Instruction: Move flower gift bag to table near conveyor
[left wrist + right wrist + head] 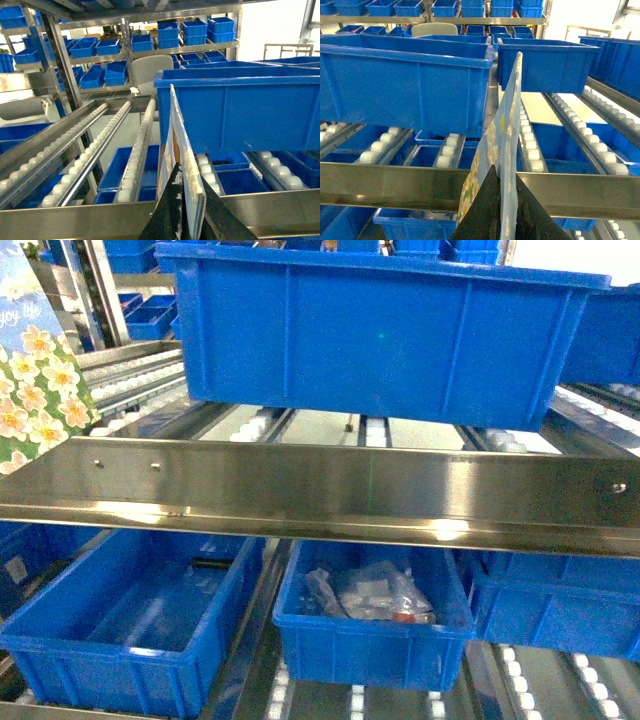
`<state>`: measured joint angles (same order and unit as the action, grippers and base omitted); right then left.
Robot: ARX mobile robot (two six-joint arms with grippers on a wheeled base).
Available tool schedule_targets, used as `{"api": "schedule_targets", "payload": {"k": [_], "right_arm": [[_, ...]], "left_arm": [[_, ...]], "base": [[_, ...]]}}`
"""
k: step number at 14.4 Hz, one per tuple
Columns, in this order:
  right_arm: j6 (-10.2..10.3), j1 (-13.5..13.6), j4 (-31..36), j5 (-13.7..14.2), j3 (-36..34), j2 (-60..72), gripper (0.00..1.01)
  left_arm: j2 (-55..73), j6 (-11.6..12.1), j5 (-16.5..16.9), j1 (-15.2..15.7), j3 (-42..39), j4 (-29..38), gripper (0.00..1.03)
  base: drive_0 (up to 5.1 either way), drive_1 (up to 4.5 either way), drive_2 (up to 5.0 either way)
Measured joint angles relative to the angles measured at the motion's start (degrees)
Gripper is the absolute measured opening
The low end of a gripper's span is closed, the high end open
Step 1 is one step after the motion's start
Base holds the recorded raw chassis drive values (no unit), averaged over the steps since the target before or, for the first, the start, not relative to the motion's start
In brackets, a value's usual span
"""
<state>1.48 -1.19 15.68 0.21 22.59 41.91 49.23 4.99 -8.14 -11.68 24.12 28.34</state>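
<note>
Left gripper [182, 210]: you see its dark fingers clamped on the flower gift bag [181, 150], held edge-on.
Right gripper [505, 210]: likewise pinched on the bag's edge.
Bag position: your head view shows it at the far left, above the steel rail [330, 490].
Conveyor [90, 145]: roller rails slope beyond.
Large blue bin [380, 330]: it sits on the rollers behind.

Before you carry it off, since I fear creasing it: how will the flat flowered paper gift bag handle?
Probably light and fairly stiff: the flat flowered paper gift bag stands upright, edge-on, in the right claw. A similar thin panel in the left claw looks straight too. Being thin, it may crease if squeezed hard.
</note>
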Motion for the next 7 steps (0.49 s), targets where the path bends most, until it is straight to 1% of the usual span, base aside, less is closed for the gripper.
{"api": "schedule_targets", "payload": {"k": [7], "right_arm": [[0.0,0.0,0.0,0.0,0.0,0.0,0.03]], "left_arm": [[0.0,0.0,0.0,0.0,0.0,0.0,0.02]], "base": [[-5.0,2.42,2.4]]}}
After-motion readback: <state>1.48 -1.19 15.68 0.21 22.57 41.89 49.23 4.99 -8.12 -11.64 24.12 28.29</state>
